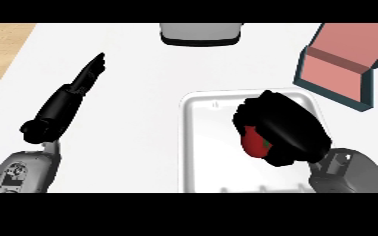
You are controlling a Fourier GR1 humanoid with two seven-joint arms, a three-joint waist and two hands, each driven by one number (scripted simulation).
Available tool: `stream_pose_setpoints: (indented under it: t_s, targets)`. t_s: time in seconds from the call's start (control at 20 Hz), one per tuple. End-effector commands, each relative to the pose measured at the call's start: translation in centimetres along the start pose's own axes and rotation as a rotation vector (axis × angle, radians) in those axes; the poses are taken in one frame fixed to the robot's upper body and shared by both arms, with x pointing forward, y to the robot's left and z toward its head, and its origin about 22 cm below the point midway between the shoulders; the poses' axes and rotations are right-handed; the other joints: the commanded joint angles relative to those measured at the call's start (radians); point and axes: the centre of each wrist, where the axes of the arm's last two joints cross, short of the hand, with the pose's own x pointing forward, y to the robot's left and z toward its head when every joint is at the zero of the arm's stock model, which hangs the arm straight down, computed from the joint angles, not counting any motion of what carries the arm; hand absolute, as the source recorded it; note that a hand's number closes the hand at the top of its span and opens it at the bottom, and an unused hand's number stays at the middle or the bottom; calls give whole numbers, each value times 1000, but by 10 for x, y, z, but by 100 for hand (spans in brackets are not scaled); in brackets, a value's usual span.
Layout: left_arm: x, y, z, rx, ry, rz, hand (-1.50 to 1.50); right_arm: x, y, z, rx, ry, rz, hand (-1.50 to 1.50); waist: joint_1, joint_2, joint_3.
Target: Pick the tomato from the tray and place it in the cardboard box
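Half the job looks done: you have the tomato (pixel 255 142) in your right hand (pixel 284 127).

Your right hand has its fingers curled round the red tomato, just over the white tray (pixel 210 145) (you can only see part of the tomato, the hand hides the rest). I cannot tell if it is off the tray yet. What is left, I think: carry it up and to the right to the cardboard box (pixel 341 70), which sits just past the tray's corner, and let go inside. Your left hand (pixel 74 97) rests on the left, fingers straight, holding nothing.
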Motion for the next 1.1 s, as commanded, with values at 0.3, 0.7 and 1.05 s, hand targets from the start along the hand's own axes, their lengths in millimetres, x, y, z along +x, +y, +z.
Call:
stream_pose_setpoints:
  t_s: [0.3,0.7,1.05]
  targets:
    - [-5,2,1,18,-12,-8,0,-48,-75,19,-357,300,-179,150,-5,0,-1]
    - [-1,-18,5,-1,-21,-6,0,-114,-145,35,-489,533,-238,150,12,0,-1]
    - [2,1,3,-1,-30,-4,0,-183,-141,47,-394,640,-90,150,22,5,-1]
